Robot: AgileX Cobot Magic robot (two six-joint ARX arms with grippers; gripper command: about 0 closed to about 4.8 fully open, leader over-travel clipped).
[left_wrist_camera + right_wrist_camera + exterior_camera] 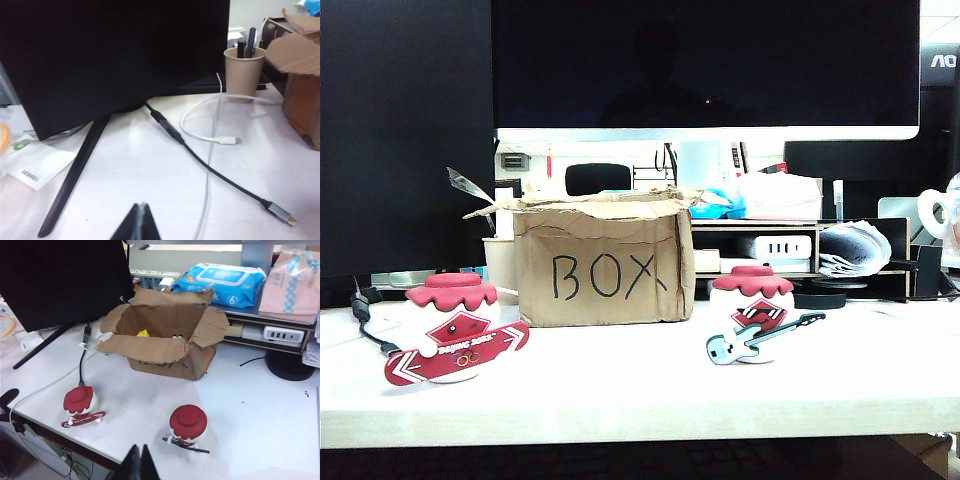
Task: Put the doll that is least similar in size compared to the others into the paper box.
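The paper box (605, 270), marked "BOX", stands open at mid-table. In the right wrist view the box (170, 365) holds a small yellow shape (143, 333); I cannot tell if it is the doll. The snowboard doll (455, 325) (80, 402) stands left of the box and the guitar doll (752, 310) (187, 425) right of it. My right gripper (141, 446) is shut and empty over the table's front edge, near the guitar doll. My left gripper (142, 205) is shut and empty, raised at the table's front left, away from the box (302, 100). Neither gripper shows in the exterior view.
A black monitor (705, 60) stands left of the box, its stand leg (75, 175) on the table. A paper cup with pens (243, 70), a white cable (210, 140) and a black cable (220, 175) lie left of the box. A shelf carries a wipes pack (225, 282) and power strip (282, 333).
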